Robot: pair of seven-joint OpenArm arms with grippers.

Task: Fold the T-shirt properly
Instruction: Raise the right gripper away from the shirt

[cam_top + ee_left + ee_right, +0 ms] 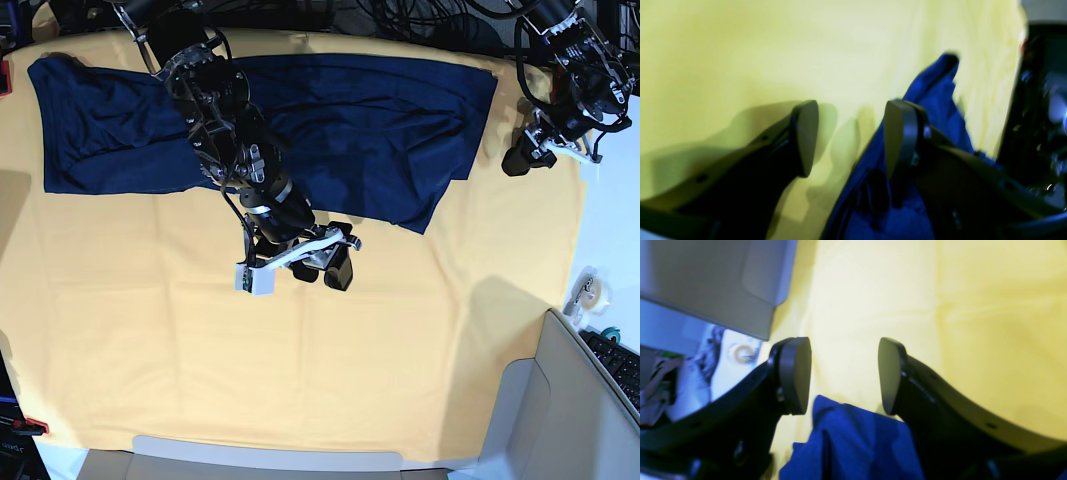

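The T-shirt (330,130) lies spread flat along the far side of the yellow-clothed worktop (150,330), with the right gripper (325,262) just past its near hem, fingers spread and empty, and the left gripper (528,155) beside its end, fingers likewise spread.

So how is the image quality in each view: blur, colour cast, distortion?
Left wrist: soft, smeared; T-shirt reads electric blue, cloth greenish-yellow, left gripper casts a shadow. Right wrist: same cast, right gripper pads fairly sharp, background blurred. Base: sharp, evenly lit, slight wide-angle bowing.
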